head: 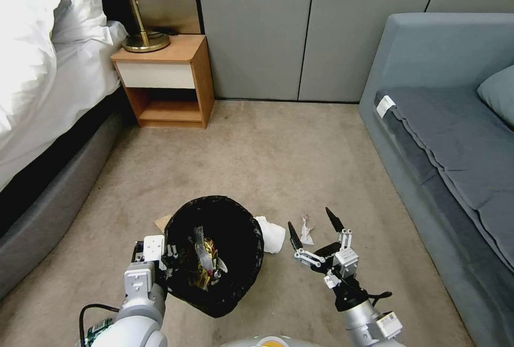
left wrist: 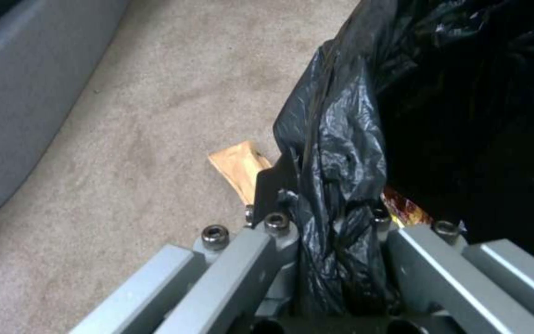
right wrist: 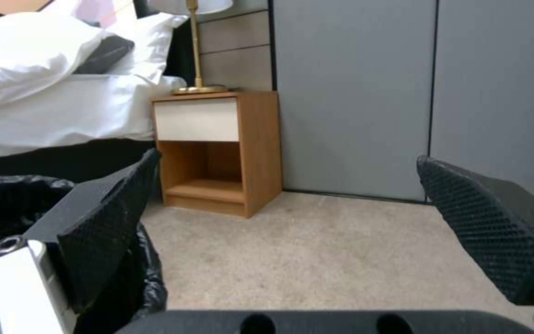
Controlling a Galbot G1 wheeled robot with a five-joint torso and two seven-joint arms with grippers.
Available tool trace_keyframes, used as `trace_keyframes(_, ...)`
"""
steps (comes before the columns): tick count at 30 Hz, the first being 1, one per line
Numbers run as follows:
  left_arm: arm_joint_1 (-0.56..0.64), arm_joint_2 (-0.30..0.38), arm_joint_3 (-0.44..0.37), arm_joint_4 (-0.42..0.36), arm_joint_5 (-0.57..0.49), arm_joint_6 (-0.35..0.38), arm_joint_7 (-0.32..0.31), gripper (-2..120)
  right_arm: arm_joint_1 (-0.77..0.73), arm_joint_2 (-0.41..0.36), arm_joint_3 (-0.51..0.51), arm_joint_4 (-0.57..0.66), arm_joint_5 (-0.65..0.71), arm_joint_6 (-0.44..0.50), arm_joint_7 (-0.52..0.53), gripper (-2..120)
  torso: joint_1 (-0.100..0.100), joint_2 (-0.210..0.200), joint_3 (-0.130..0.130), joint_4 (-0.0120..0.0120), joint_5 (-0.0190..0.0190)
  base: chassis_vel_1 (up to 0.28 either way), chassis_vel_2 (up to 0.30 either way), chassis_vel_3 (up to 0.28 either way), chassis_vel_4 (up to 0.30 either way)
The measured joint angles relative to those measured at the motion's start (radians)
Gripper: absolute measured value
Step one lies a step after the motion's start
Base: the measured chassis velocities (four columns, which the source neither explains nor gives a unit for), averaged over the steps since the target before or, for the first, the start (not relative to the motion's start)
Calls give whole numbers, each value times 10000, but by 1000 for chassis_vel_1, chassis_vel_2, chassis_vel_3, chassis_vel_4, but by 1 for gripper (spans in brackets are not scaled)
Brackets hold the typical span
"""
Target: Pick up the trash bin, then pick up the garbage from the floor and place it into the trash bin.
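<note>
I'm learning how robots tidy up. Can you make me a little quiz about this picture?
1. True or false: the left pincer is shut on the trash bin.
2. Which litter lies on the carpet right beside the bin, near the open right pincer? A) white tissue B) a banana C) a shoe
3. Fill in: snack wrappers already lie ____ the bin.

Key: 1 true, it pinches the black bag at the rim. 2 A. 3 inside.
</note>
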Motion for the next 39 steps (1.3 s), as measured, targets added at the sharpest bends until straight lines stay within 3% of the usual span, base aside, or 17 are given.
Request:
trace_keyframes(7, 7, -2, -7, 26, 0, -14, 0, 3, 650, -58, 40, -424, 13, -352, 411, 100, 0, 0, 0, -2, 0, 0, 0, 0, 0)
trace_keyframes(12, 22, -79, 33, 86, 36, -60, -1, 3, 1937, -123, -150, -1083, 57, -1921, 1237, 100, 0, 0, 0, 0, 0, 0, 0, 0, 0)
trace_keyframes(14, 12, -140, 90, 93, 64, -75, -3, 3, 2751, -129, -458, -1742, 233, -3169, 1804, 100, 0, 0, 1, 1, 3, 0, 0, 0, 0)
trace_keyframes(15, 12, -140, 90, 93, 64, -75, -3, 3, 2751, -129, -458, -1742, 233, -3169, 1804, 100, 0, 0, 1, 1, 3, 0, 0, 0, 0)
trace_keyframes(18, 31, -145, 96, 93, 68, -80, -3, 3, 3805, -157, -743, -3016, 780, -4797, 2165, 100, 0, 0, 0, -1, 1, 0, 0, 0, 0)
trace_keyframes(19, 31, -145, 96, 93, 68, -80, -3, 3, 3805, -157, -743, -3016, 780, -4797, 2165, 100, 0, 0, 0, -1, 1, 0, 0, 0, 0)
trace_keyframes(22, 50, -142, 60, 93, 67, -89, -4, 3, 4932, -93, -897, -4670, 931, -5591, 2161, 100, 0, 0, 2, -1, 2, 0, 0, 0, 0)
trace_keyframes(27, 71, -154, 61, 121, 66, -110, -3, 3, 5797, 27, -997, -6029, 978, -5745, 1974, 100, 0, 0, 1, 1, -1, 0, 0, 0, 0)
trace_keyframes(30, 54, -152, 60, 225, 74, -154, -1, 3, 6595, 216, -1093, -7876, 622, -5592, 1672, 100, 1, 0, 2, 0, 0, 0, 0, 0, 0)
trace_keyframes(31, 54, -152, 60, 225, 74, -154, -1, 3, 6595, 216, -1093, -7876, 622, -5592, 1672, 100, 1, 0, 2, 0, 0, 0, 0, 0, 0)
trace_keyframes(34, 77, -177, 81, 265, 91, -202, 1, 3, 7199, 441, -998, -9393, 254, -5306, 1360, 100, 0, 0, 2, 0, 2, 0, 0, 0, 0)
trace_keyframes(39, 130, -177, 99, 287, 113, -209, 5, 3, 7696, 550, -906, -10429, 145, -5124, 969, 100, 0, 0, 1, 0, 0, 0, 0, 0, 0)
